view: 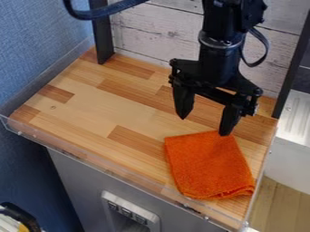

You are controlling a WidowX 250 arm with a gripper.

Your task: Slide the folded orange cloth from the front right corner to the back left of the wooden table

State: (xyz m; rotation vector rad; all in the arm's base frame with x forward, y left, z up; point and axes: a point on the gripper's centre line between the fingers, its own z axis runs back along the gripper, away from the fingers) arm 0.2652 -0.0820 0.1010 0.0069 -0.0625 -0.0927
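Observation:
The black gripper (205, 128) hangs over the right half of the wooden work surface with its two fingers spread apart and nothing between them. Just below it lies an orange cloth (209, 165), folded into a rough square near the right front of the surface. The gripper's right fingertip overlaps the cloth's top edge in the view; whether it touches cannot be told. The left fingertip is above and to the left of the cloth, over bare wood.
A clear low rim (109, 167) runs along the front edge of the wooden surface (91, 108). Dark posts (102, 36) stand at the back, before a whitewashed plank wall (151, 31). A white unit (293, 136) adjoins on the right.

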